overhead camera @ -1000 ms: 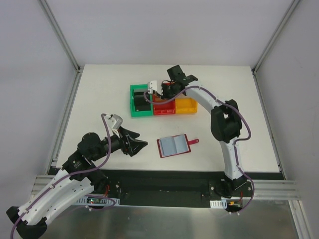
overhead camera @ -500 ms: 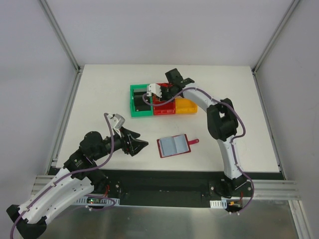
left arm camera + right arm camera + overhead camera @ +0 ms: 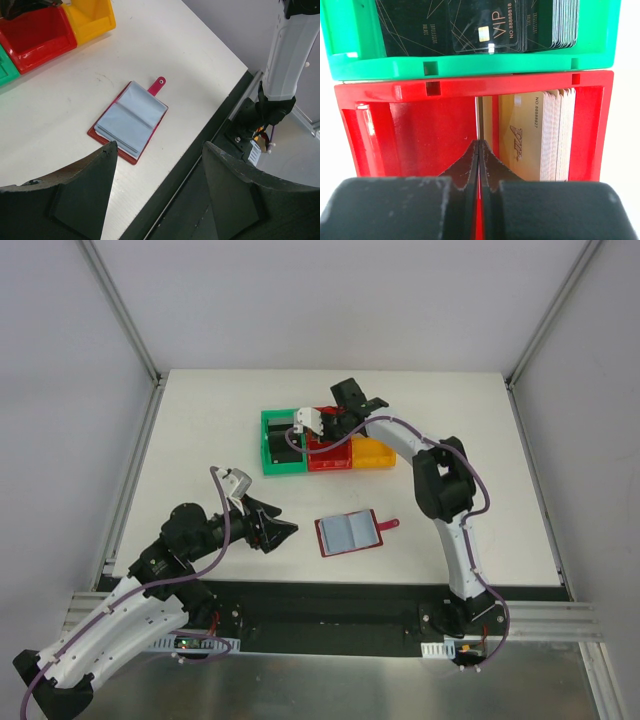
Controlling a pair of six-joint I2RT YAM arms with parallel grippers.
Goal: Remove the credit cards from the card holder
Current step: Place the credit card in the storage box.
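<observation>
Card holder (image 3: 131,120) open, left fingers (image 3: 85,195) spread nearby, right fingers (image 3: 465,170) clenched inside red bin (image 3: 470,82)

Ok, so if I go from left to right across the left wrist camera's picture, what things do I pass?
green bin → red bin → yellow bin → card holder, lying open on the table → right arm. The wrist's own two fingers span the bottom edge, so they have no clear place in the order.
</observation>
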